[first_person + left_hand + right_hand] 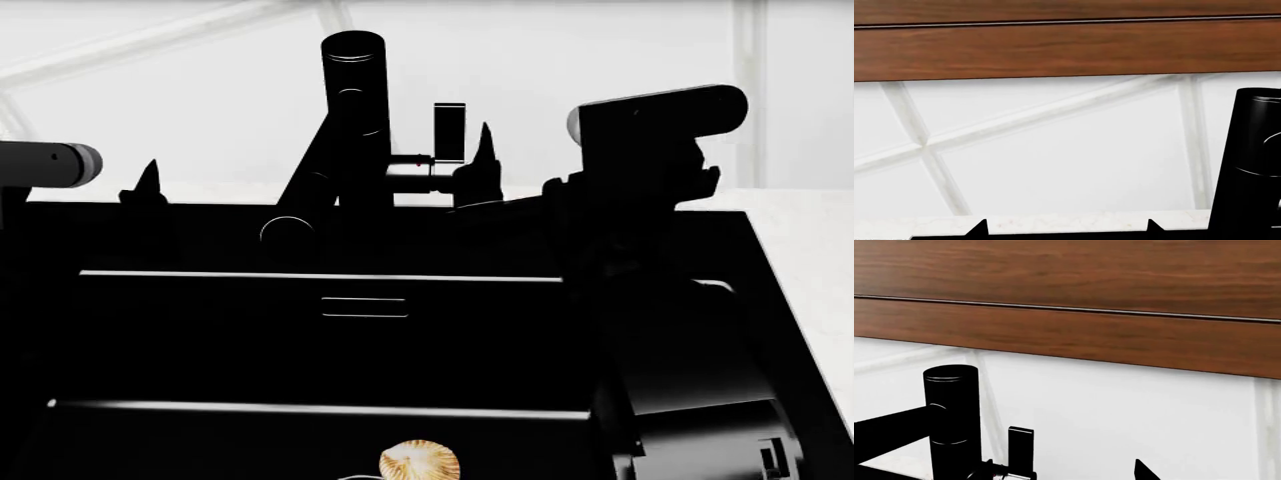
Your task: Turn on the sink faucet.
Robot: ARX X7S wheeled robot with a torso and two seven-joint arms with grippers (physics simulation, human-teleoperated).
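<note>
The sink faucet (355, 110) is a matte black upright cylinder behind the sink (200, 340), with its spout angled down to a round nozzle (287, 232). Its flat side lever (449, 130) sticks up on the faucet's right. My right gripper (461, 178) is open at the lever, with one fingertip (483, 150) just right of it. In the right wrist view the faucet (953, 415) and the lever (1021, 447) stand left of my open right gripper's (1066, 469) right fingertip. My left gripper (134, 195) is open and empty, left of the faucet. The left wrist view shows it (1067, 227) open, with the faucet (1253, 165) off to one side.
The white marble-look counter (807, 250) rims the sink; it also shows in the left wrist view (1054, 223). A thin overflow slot (364, 306) and a round drain (419, 462) mark the basin. A white wall with pale diagonal veins (1054, 150) stands behind, under wooden cabinets (1067, 300).
</note>
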